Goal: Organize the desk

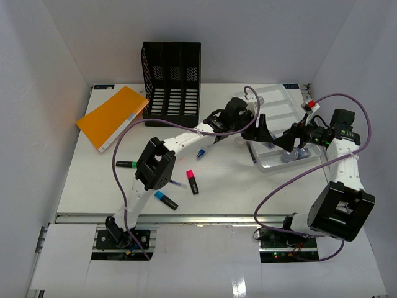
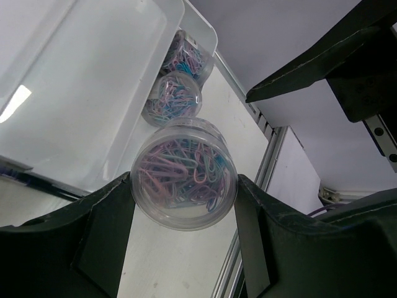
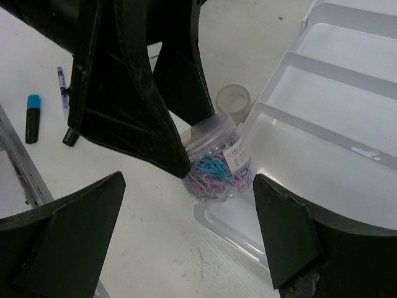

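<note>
While your left gripper (image 2: 183, 195) clamps the paper-clip jar (image 2: 183, 171) at three o'clock on the desk (image 1: 93, 186), right gripper (image 3: 186, 181) gaping empty, judge it light, rigid, slick: squeeze its round sidewall.

left arm (image 1: 185, 139) stretched rightward, jaws gripping a clip jar (image 2: 184, 175); right arm (image 1: 343, 162) folded, jaws wide.

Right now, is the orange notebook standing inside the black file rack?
No, the orange notebook lies flat on the desk, left of the black file rack.
</note>
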You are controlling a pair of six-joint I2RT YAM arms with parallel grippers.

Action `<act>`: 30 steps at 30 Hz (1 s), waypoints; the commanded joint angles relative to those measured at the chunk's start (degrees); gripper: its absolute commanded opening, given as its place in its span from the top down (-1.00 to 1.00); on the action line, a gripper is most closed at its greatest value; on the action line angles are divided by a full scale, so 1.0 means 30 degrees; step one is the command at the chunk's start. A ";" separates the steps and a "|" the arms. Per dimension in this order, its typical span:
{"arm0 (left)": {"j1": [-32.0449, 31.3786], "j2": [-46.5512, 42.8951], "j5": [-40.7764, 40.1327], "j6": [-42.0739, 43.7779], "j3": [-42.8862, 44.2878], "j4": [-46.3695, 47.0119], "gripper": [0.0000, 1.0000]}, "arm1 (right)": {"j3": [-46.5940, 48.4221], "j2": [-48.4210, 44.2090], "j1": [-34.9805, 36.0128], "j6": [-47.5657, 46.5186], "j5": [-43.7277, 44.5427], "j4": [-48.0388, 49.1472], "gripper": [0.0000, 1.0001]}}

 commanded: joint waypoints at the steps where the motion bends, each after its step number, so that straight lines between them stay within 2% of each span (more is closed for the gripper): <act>1: -0.0554 0.0460 0.0977 -0.0887 0.0831 0.1120 0.82 | 0.0091 -0.0481 -0.0221 0.0050 -0.0326 0.0191 -0.80; 17: -0.1292 0.1942 -0.0848 -0.0510 0.1167 0.0420 0.78 | 0.0091 -0.0413 -0.0443 0.0108 -0.0310 0.0275 -0.80; 30: -0.1617 0.2482 -0.1823 -0.0263 0.2237 -0.0692 0.40 | 0.0062 -0.0322 -0.0472 0.0108 -0.0339 0.0249 -0.81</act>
